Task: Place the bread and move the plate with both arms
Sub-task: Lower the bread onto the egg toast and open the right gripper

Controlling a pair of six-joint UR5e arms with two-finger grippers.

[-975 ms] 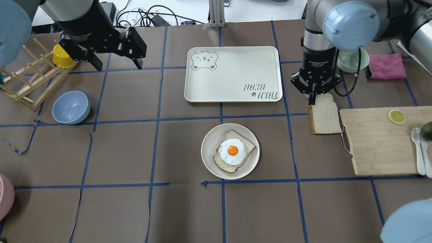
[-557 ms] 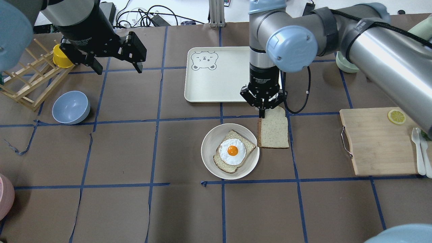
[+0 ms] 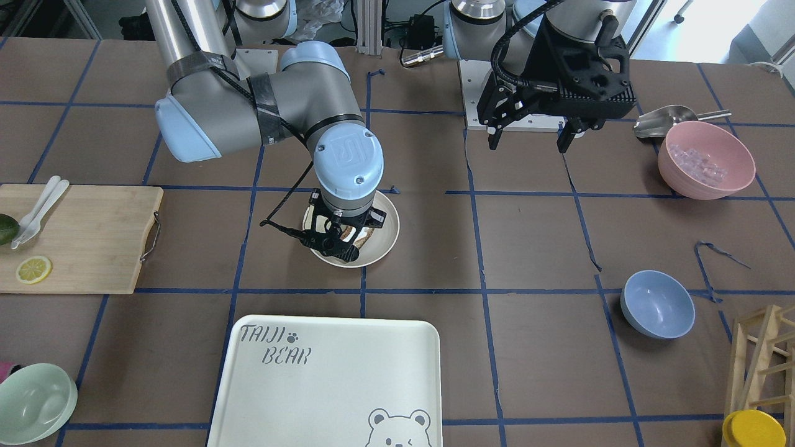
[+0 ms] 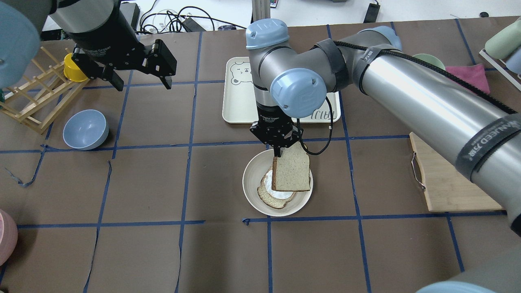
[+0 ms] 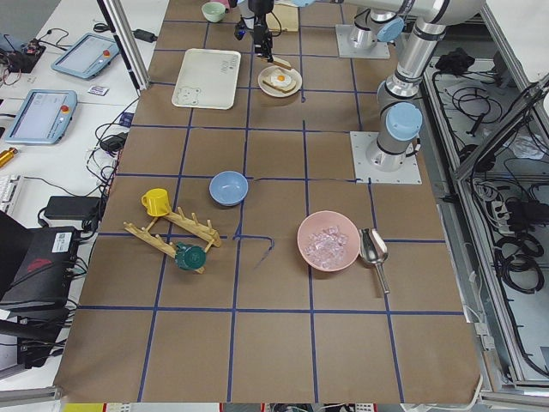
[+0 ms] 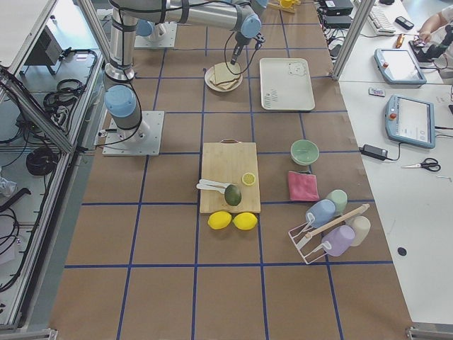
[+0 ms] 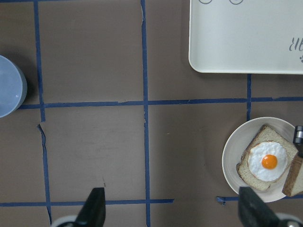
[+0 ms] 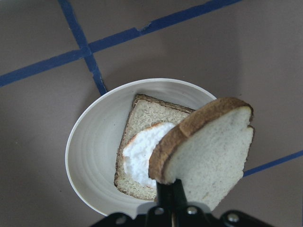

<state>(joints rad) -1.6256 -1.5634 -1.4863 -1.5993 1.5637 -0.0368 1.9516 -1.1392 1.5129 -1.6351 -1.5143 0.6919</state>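
My right gripper (image 4: 278, 152) is shut on the far edge of the plain bread slice (image 4: 291, 173) and holds it tilted above the cream plate (image 4: 250, 179). An egg-topped slice (image 4: 268, 197) lies on the plate, partly covered from above by the held bread. In the right wrist view the bread (image 8: 208, 146) hangs over the egg slice (image 8: 142, 142) and plate (image 8: 90, 146). My left gripper (image 4: 142, 83) is open and empty, high over the table's far left, well away from the plate (image 7: 236, 175).
The bear-printed tray (image 4: 240, 110) lies just beyond the plate, under my right arm. A blue bowl (image 4: 85, 129), a wooden rack (image 4: 36, 97) and a yellow cup (image 4: 73, 67) are at left. A cutting board (image 4: 447, 183) is at right.
My right arm has carried the bread leftward from beside the cutting board to above the plate and egg slice. My left gripper has stayed open in place.
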